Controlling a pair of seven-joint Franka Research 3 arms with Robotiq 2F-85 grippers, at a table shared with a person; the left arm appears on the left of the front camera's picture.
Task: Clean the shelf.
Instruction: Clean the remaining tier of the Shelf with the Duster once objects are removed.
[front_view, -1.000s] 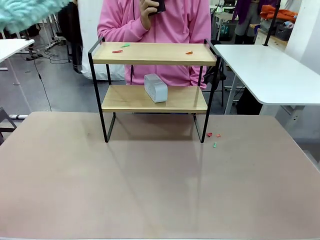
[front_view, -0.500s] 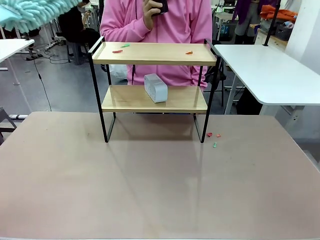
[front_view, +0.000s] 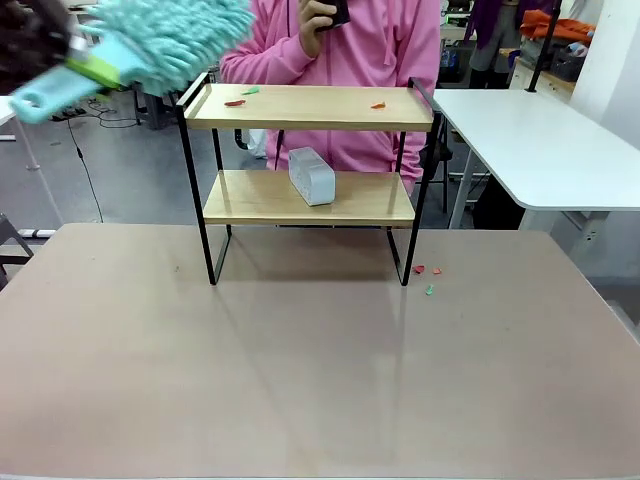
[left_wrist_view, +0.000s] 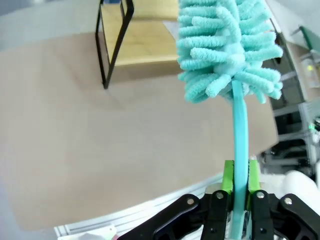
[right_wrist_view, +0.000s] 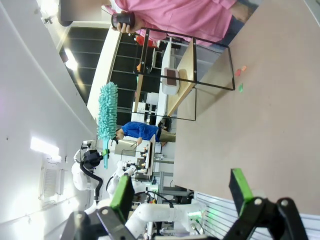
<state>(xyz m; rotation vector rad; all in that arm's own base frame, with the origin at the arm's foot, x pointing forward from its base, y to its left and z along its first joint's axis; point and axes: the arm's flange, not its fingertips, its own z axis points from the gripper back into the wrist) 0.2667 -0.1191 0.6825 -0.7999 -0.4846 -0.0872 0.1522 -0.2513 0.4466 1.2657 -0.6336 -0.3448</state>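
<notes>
The shelf (front_view: 310, 108) stands at the table's far middle, two wooden boards in a black frame. Its top board carries a red scrap (front_view: 235, 102), a green scrap (front_view: 250, 90) and an orange scrap (front_view: 378, 104). A grey clock (front_view: 311, 175) sits on the lower board. My left gripper (left_wrist_view: 241, 176) is shut on the handle of a teal fluffy duster (left_wrist_view: 227, 50), whose head (front_view: 175, 40) hovers just left of the shelf's top left corner. In the right wrist view my right gripper (right_wrist_view: 181, 190) stands open and empty, far from the shelf (right_wrist_view: 186, 65).
A person in a pink top (front_view: 340, 50) stands behind the shelf, holding a dark object (front_view: 335, 12). Small red and green scraps (front_view: 428, 275) lie on the tan table (front_view: 300, 370) by the shelf's right front leg. A white table (front_view: 540, 140) stands at right.
The duster has swung right and down from the top left corner to the shelf's top left edge, and my left gripper has come into the front view. The person shifted slightly right.
</notes>
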